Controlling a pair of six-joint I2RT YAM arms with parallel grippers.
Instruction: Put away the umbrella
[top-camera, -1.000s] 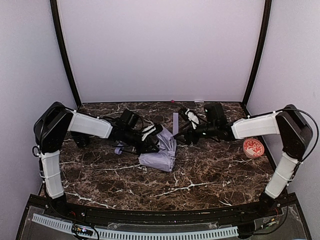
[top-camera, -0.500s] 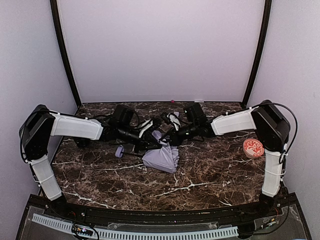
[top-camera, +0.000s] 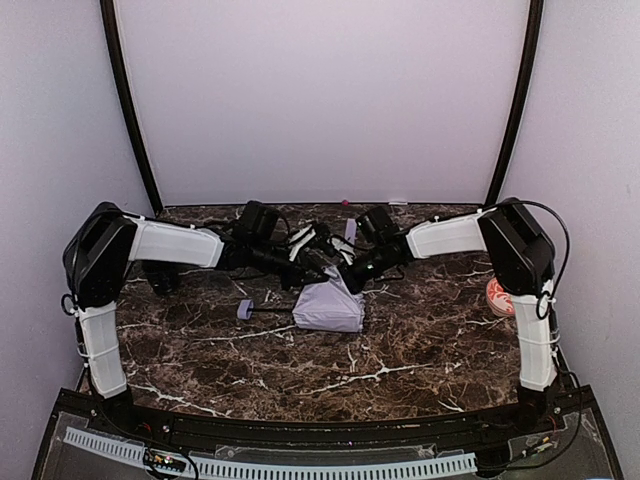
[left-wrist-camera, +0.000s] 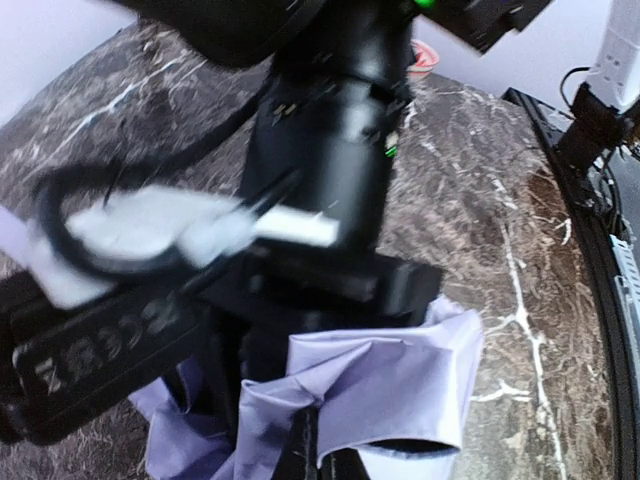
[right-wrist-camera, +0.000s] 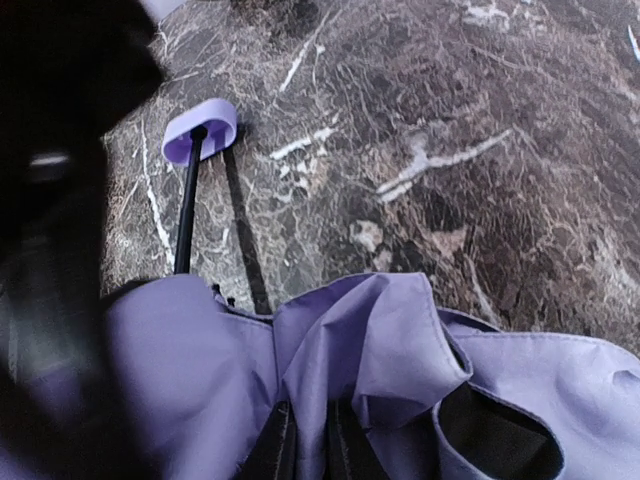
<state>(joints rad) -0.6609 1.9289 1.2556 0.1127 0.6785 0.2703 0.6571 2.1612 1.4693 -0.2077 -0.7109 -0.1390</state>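
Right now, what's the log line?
umbrella: bunched on table | handle: on table | left gripper: at umbrella, grip unclear | right gripper: same

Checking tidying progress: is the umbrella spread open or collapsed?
Collapsed but loose: the umbrella lies bunched in folds on the table, its bare shaft sticking out to the handle.
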